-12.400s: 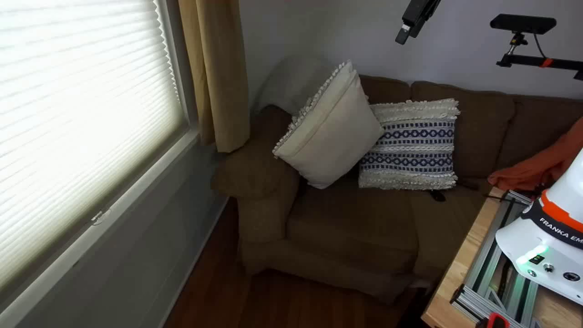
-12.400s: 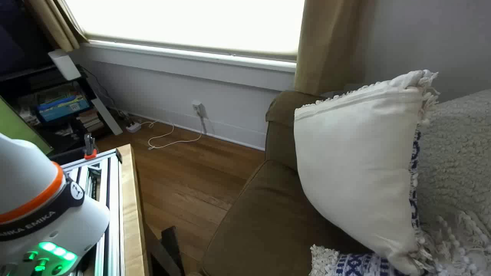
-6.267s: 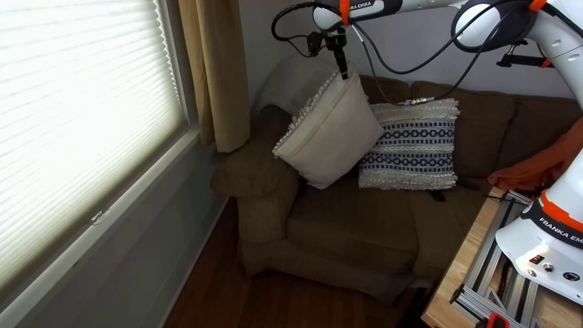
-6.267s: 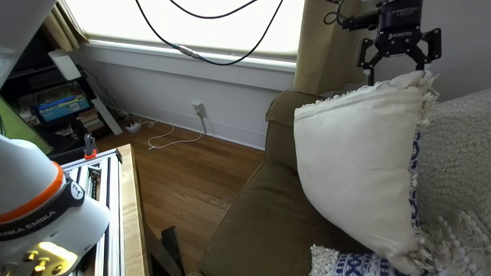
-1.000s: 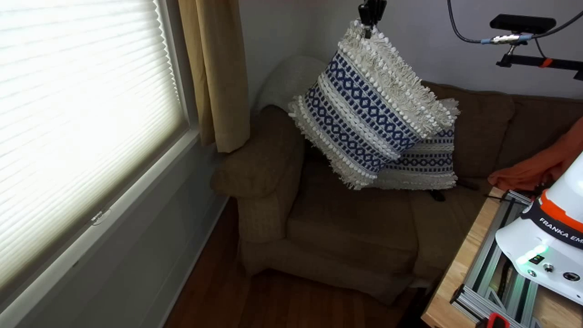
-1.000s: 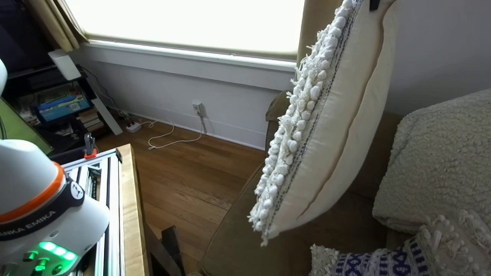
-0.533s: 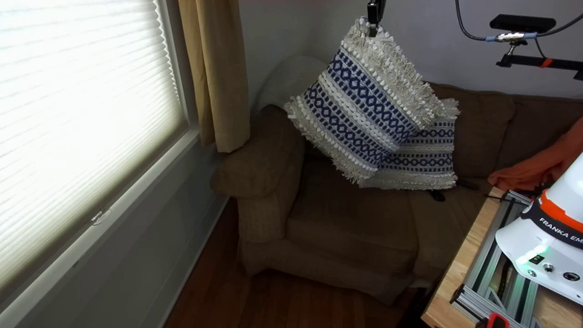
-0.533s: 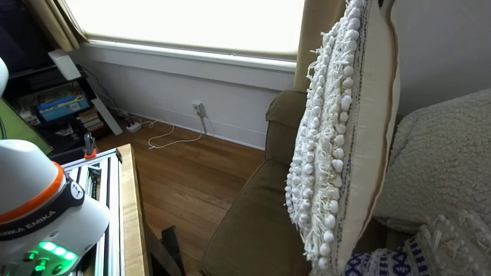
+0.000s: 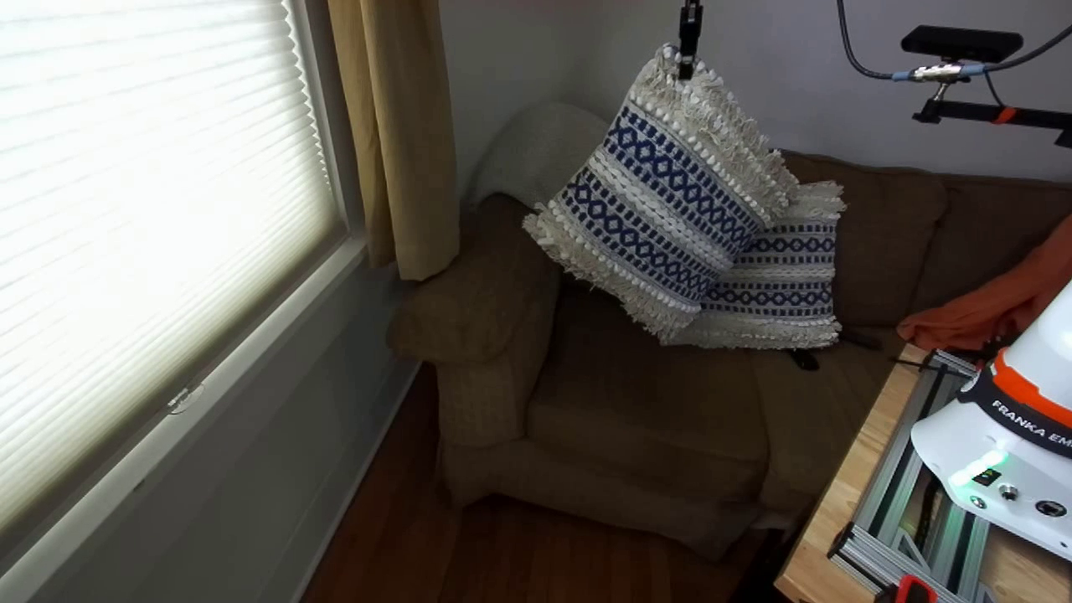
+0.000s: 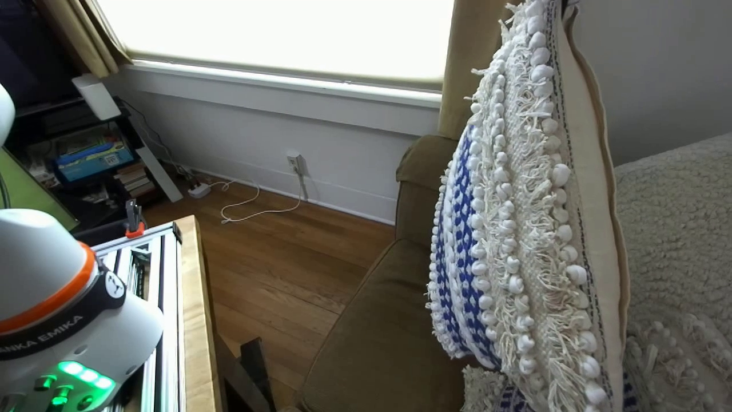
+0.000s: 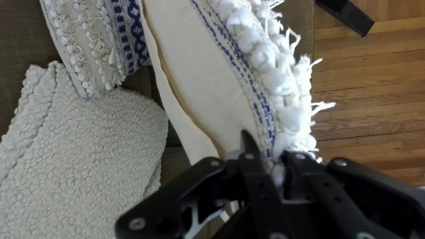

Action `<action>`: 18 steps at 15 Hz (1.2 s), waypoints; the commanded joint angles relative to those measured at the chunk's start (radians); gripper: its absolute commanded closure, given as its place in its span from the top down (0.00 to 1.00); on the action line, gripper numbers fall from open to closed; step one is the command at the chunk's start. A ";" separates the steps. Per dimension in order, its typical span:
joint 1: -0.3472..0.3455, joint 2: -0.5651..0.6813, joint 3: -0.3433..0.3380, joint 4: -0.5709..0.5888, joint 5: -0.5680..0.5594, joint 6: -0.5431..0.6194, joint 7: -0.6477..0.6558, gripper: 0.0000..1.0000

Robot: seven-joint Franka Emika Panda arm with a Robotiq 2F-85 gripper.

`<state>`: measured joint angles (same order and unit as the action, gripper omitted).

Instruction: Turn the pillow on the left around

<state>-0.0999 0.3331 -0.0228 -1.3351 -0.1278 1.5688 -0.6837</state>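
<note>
By its top corner, the large pillow (image 9: 662, 201) hangs from my gripper (image 9: 687, 71), which is shut on the fringed edge. Its navy-and-white banded face shows in an exterior view; the pillow (image 10: 514, 206) appears nearly edge-on in an exterior view, with a strip of cream back at one side. In the wrist view the gripper (image 11: 267, 146) pinches the corner between its fingers, and the pillow's cream side (image 11: 206, 73) spreads beyond them. A smaller patterned pillow (image 9: 791, 289) leans on the sofa back, partly covered by the large one. Whether the held pillow's lower corner touches the seat, I cannot tell.
The brown sofa's arm (image 9: 469, 318) stands left of the held pillow, with a fleecy blanket (image 9: 544, 142) behind it. The blanket (image 11: 86, 149) also fills the wrist view's left side. A wooden table (image 9: 829, 511) carries the robot base. A camera (image 9: 963, 42) is mounted upper right.
The cream face showed first; my gripper took the top corner, and the patterned face now shows. Over the last second the pillow has turned further and, in the last half second, sunk slightly.
</note>
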 commanded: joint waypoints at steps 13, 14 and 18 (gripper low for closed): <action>-0.007 0.205 0.030 0.152 0.038 -0.114 -0.214 0.04; -0.007 0.224 0.031 0.169 0.040 -0.109 -0.205 0.04; 0.000 0.331 0.028 0.268 0.044 -0.116 -0.121 0.04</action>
<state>-0.1000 0.5874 0.0071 -1.1904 -0.0994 1.5145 -0.8803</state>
